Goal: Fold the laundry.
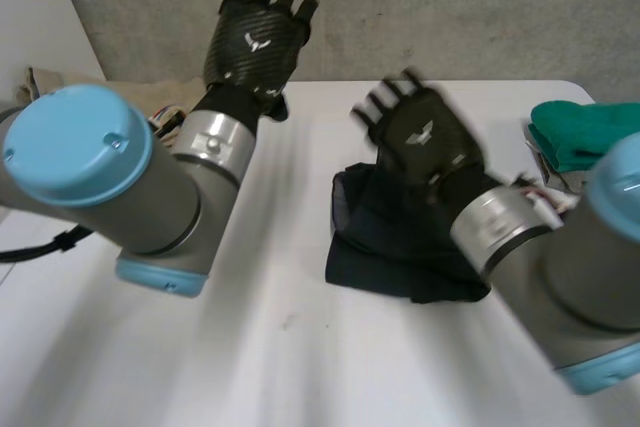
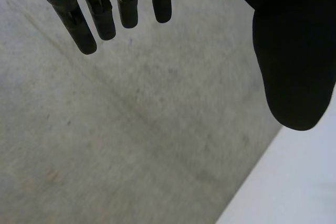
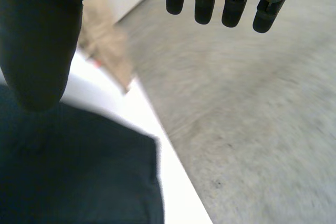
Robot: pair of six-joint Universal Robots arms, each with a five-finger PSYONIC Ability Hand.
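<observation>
Left hand [image 1: 255,42]: fingers straight, empty, well apart from the cloth.
Right hand [image 1: 420,132]: fingers spread, holding nothing.
Dark cloth [image 1: 385,237]: under the right hand, on the worktop [image 1: 300,347].
Progress: seemingly part-folded; uneven edges need squaring.

dark folded garment [image 1: 390,237], flat on table
</observation>
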